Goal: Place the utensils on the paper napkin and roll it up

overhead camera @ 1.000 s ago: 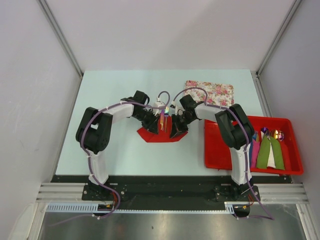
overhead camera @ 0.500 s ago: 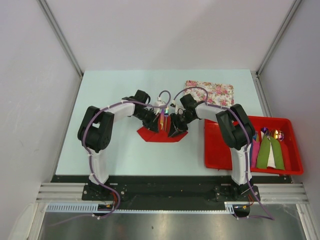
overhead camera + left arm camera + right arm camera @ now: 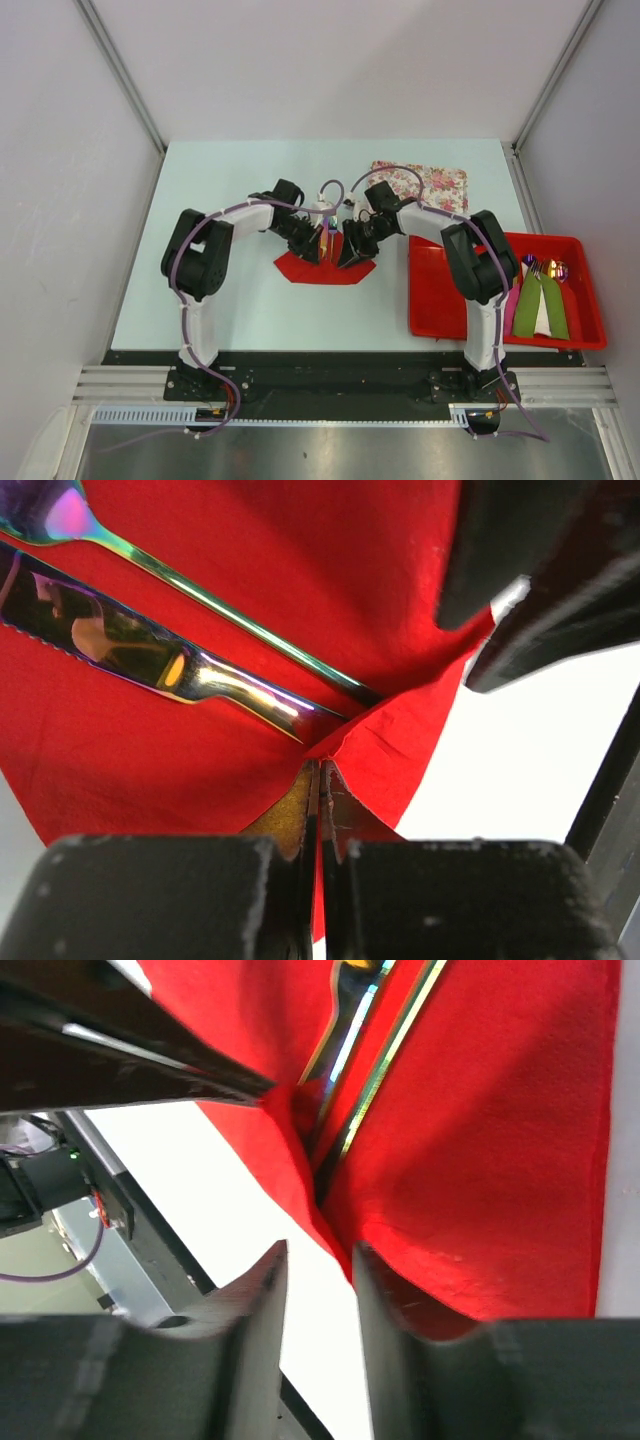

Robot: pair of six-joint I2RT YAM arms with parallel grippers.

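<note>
The red paper napkin [image 3: 322, 268] lies at mid-table, folded up around the utensils [image 3: 326, 238]. In the left wrist view the napkin [image 3: 150, 750] holds an iridescent knife [image 3: 150, 655] and a slim handle [image 3: 230, 615]. My left gripper [image 3: 320, 772] is shut on the napkin's lifted edge; in the top view it [image 3: 314, 243] sits at the napkin's left. My right gripper [image 3: 318, 1252] is narrowly open, and a raised fold of the napkin [image 3: 480, 1160] touches its right finger [image 3: 390, 1310]. In the top view it [image 3: 349, 250] sits at the napkin's right. The utensil handles [image 3: 375, 1070] lie in the fold.
A floral mat [image 3: 425, 185] lies behind the right arm. A red tray [image 3: 440, 300] at the right holds green and pink napkin rolls [image 3: 538, 305] with cutlery. The table's near edge and the arm bases are close below.
Both arms have shifted a little toward the far side, the grippers staying at the napkin's two sides. The napkin and utensils stay in place.
</note>
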